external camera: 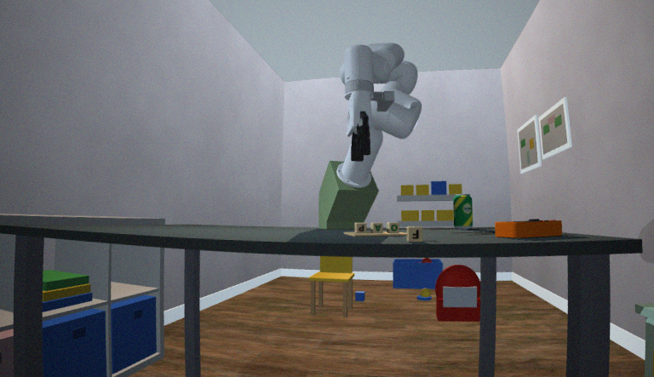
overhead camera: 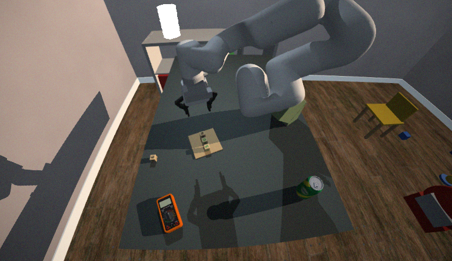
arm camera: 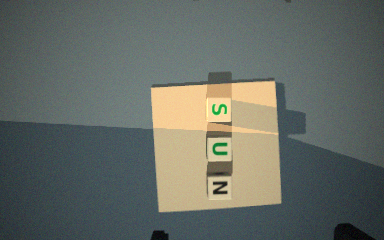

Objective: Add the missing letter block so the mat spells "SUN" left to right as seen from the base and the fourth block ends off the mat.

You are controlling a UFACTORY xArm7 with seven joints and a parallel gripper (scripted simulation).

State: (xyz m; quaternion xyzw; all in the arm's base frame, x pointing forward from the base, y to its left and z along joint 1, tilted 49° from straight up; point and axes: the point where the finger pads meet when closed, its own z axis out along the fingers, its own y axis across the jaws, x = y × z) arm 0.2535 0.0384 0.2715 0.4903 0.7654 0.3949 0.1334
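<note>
In the wrist view, three letter blocks stand in a straight row on the tan mat (arm camera: 180,150) (overhead camera: 196,145) (external camera: 351,233). Their tops show a green S (arm camera: 219,109), a green U (arm camera: 219,148) and a black N (arm camera: 219,187). The row also shows in the top view (overhead camera: 204,140) and the exterior view (external camera: 376,227). A fourth block (overhead camera: 153,158) (external camera: 414,233) lies off the mat on the dark table. My gripper (overhead camera: 198,111) (external camera: 358,157) (arm camera: 255,235) is open and empty. It hangs high above the mat.
An orange multimeter (overhead camera: 169,213) (external camera: 528,228) lies near one table end. A green soda can (overhead camera: 309,186) (external camera: 462,210) stands farther off. The arm rises from a green pedestal (overhead camera: 288,115) (external camera: 342,204). A shelf with a white cylinder (overhead camera: 168,21) stands beyond the table.
</note>
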